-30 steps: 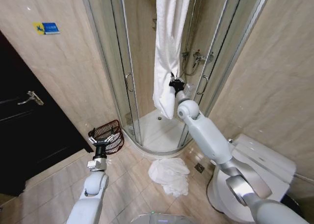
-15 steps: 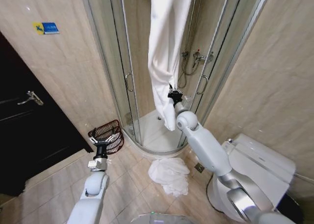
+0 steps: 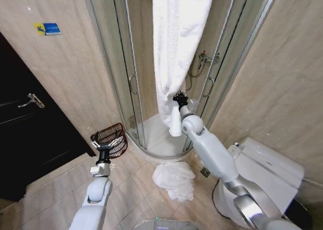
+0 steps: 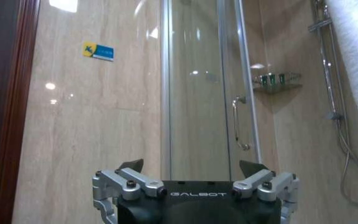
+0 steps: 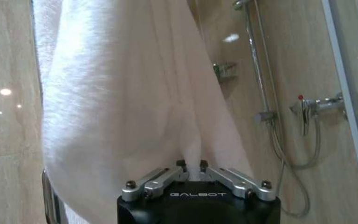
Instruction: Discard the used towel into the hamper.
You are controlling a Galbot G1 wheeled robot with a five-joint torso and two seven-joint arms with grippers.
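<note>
Towel (image 3: 174, 48) hangs in front of shower stall (image 3: 151, 134), lower edge pinched by right gripper (image 3: 178, 98), fingers pressed together on cloth. Hamper (image 3: 110, 139) on floor by stall door, left. Left gripper (image 3: 104, 145) spread, hovering just before hamper. Second towel (image 3: 175, 180) heaped on floor.

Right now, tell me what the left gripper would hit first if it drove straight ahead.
Probably the glass shower door. The left gripper is open and faces it squarely, with nothing visible between, though how far off it stands is unclear.

beige tile walls (image 3: 65, 83) | glass shower enclosure (image 3: 121, 63) | dark door (image 3: 25, 139)
</note>
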